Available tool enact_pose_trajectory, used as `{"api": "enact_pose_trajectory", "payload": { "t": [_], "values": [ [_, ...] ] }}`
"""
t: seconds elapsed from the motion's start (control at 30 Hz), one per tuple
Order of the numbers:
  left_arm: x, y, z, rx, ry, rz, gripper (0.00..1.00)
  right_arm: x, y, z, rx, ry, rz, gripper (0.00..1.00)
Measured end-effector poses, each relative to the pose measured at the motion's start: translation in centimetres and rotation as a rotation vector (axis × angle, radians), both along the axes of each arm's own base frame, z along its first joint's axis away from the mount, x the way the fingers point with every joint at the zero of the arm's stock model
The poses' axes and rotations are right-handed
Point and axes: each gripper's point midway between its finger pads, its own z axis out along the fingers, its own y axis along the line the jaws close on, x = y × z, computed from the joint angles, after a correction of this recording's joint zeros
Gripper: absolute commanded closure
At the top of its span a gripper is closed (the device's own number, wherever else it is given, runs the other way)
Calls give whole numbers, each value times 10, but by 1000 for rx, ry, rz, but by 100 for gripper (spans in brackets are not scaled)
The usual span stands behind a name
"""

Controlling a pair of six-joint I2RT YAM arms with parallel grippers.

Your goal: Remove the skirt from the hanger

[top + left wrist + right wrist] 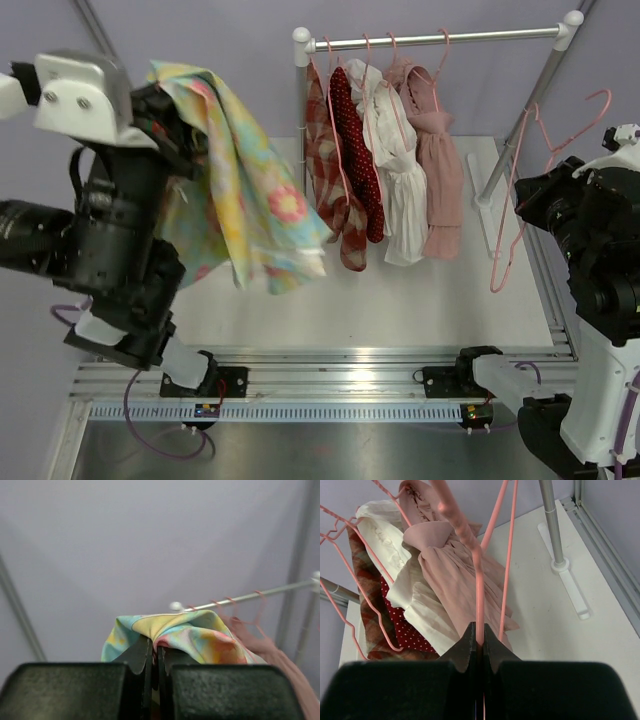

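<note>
The skirt (250, 200), a pastel floral cloth in yellow, teal and pink, hangs free in the air at the left, off any hanger. My left gripper (155, 642) is shut on its top fold (200, 635); in the top view the cloth drapes over that gripper's fingers. An empty pink wire hanger (520, 210) is held up at the right, clear of the rail. My right gripper (480, 630) is shut on one of its wires (477, 580).
A clothes rack (440, 40) stands at the back of the white table (400, 300). Several garments hang on it: a red plaid one (325, 170), a red dotted one (358, 160), a white one (395, 170) and a dusty pink one (440, 170). Its right leg (510, 150) slants down beside the hanger.
</note>
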Motion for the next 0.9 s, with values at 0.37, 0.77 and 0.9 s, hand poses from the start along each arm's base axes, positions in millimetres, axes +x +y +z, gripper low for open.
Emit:
{"api": "enact_pose_trajectory", "payload": {
  "t": [0.37,0.77,0.9],
  "values": [
    [69,154,-8,-127,-86,437,100,22,29,3,0,-40,170,100],
    [317,83,-212,206,392,439,100,58,36,-6,-66,-7,227,100],
    [349,93,-283,211,559,415,100,58,36,-6,-84,-12,233,100]
  ]
}}
